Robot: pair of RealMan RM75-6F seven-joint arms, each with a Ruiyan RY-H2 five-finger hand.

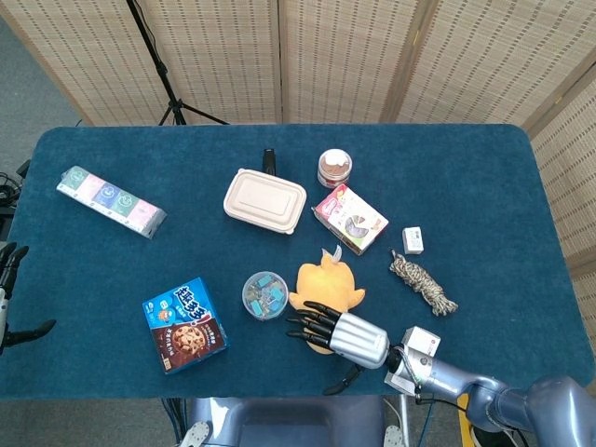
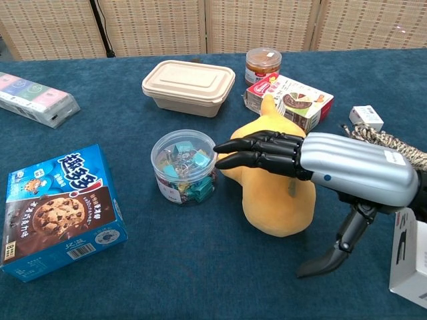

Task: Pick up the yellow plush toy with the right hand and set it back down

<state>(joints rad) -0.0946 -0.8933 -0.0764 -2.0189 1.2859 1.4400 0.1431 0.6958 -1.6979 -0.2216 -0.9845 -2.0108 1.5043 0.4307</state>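
The table (image 1: 484, 186), covered in dark blue cloth, fills most of both views. Taking its middle as the clock's centre in the head view: the right hand (image 1: 345, 337) hangs at about 5 o'clock near the front edge, its fingers (image 2: 257, 152) stretched out straight and apart, thumb hanging down, holding nothing. In the chest view the fingertips lie in front of the toy's upper part, so I cannot tell if they touch it.

The yellow plush toy (image 1: 326, 287) lies on the cloth just past the hand, also at about 5 o'clock, free of any grip. In the chest view (image 2: 280, 207) it stands as a rounded lump with one pointed ear toward the snack box.

The cookie box (image 1: 184, 324) is at 7 o'clock. The beige lunch box (image 1: 264, 200) sits just off centre at 11. The long tissue pack (image 1: 110, 201) lies at 9, well apart from the rest. The snack box (image 1: 350, 219) is at 2, near centre. The rope bundle (image 1: 423, 281) lies at 4. The clear tub (image 1: 267, 293) of clips is just beside the toy, at 6. The jar (image 1: 334, 169) stands at 1. The small white box (image 1: 413, 240) is at 3.

The left hand (image 1: 11, 298) shows only at the far left edge; I cannot tell how its fingers lie.
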